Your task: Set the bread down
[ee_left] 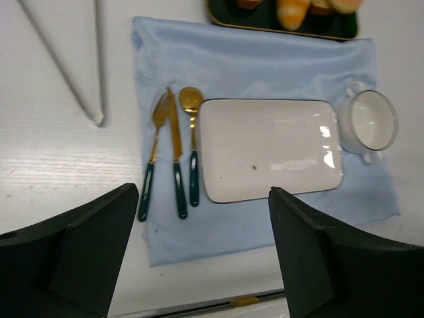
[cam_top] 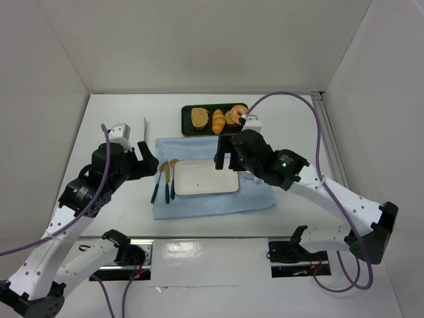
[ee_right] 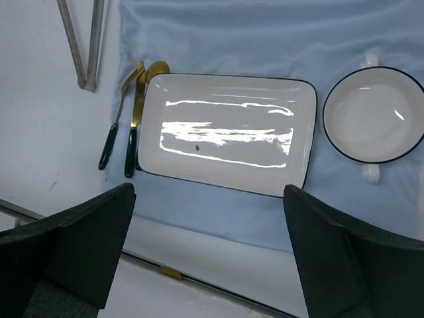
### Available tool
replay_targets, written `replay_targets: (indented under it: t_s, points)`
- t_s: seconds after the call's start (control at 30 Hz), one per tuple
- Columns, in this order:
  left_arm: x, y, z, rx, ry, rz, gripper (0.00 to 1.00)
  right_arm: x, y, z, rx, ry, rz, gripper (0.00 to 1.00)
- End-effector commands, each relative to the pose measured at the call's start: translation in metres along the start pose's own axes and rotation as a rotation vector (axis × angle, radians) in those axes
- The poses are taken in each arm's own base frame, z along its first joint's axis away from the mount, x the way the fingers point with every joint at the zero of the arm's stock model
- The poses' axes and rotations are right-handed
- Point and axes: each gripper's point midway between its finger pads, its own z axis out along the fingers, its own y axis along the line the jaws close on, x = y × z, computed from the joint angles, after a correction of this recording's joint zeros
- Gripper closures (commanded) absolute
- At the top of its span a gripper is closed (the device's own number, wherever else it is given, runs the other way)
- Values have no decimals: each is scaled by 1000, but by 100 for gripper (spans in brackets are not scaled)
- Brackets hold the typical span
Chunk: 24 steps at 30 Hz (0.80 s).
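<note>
The bread (cam_top: pixel 200 118), a tan slice with a darker crust, lies at the left end of a dark tray (cam_top: pixel 188 126) at the back, beside a golden roll (cam_top: pixel 218 120) and a donut (cam_top: pixel 235 116). A white rectangular plate (cam_top: pixel 205 179) sits on a blue cloth (cam_top: pixel 212 202) in front of the tray. It also shows in the left wrist view (ee_left: pixel 268 149) and the right wrist view (ee_right: pixel 225 106). My left gripper (cam_top: pixel 147 161) is open and empty, left of the plate (ee_left: pixel 202 218). My right gripper (cam_top: pixel 226 152) is open and empty above the plate's far right corner (ee_right: pixel 209 212).
A fork, knife and spoon (cam_top: pixel 165 180) with dark handles lie left of the plate. A small white bowl (ee_right: pixel 374 114) with handles stands right of the plate on the cloth. Metal tongs (cam_top: pixel 144 127) lie on the table at the back left. White walls enclose the table.
</note>
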Motion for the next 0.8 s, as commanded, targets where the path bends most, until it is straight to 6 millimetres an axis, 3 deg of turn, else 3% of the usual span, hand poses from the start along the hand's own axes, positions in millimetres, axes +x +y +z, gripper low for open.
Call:
replay_targets:
  t_s: [0.0,0.1,0.23,0.43,0.77]
  points:
    - [-10,26,-1,-166,-29,9,7,2,-10,-10,27,-2,-6,0]
    - [-6,56,13,-362,-5,40,4,6,-14,-12,50,6,-30,0]
    - [13,71,36,-478,80,67,2,9,-21,-12,72,19,-52,0]
    - [27,71,74,-454,113,33,2,11,-19,-12,71,35,-56,0]
    - [35,110,133,-441,193,3,2,17,-29,-23,61,22,-25,0]
